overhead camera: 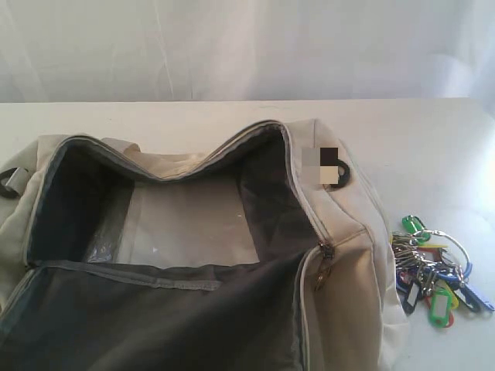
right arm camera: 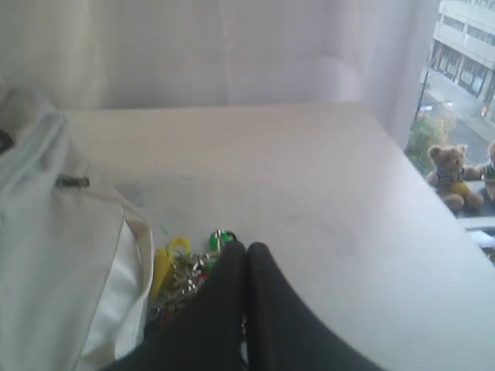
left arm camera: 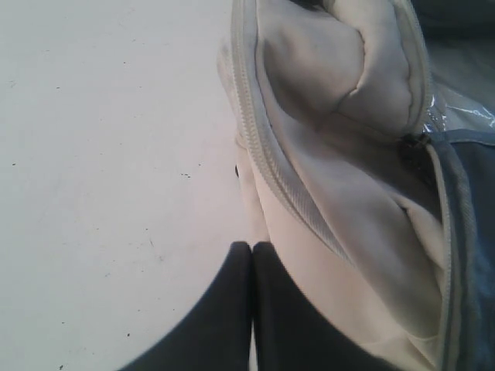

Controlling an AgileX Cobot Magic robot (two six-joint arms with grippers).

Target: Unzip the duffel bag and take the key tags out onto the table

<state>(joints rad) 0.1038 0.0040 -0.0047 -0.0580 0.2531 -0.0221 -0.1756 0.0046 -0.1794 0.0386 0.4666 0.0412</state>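
We reckon the tags (overhead camera: 433, 280), lower right, are light and loose; hook the ring (overhead camera: 466, 253). Left fingers (left arm camera: 230, 297) are probably pinching something thin; right fingers (right arm camera: 224, 297) are pinched together, empty.

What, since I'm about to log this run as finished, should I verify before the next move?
1. Duffel bag main zipper open: ok, the mouth gapes wide.
2. Key tags out on the table, beside the bag: ok.
3. No tags left inside: cannot tell; the visible floor is bare, but the near part is hidden by the flap.
4. Left gripper shut and empty, next to the bag's side: no, probably pinching something thin.
5. Right gripper shut with nothing in it: ok.
6. Right gripper clear of the tags: ok.
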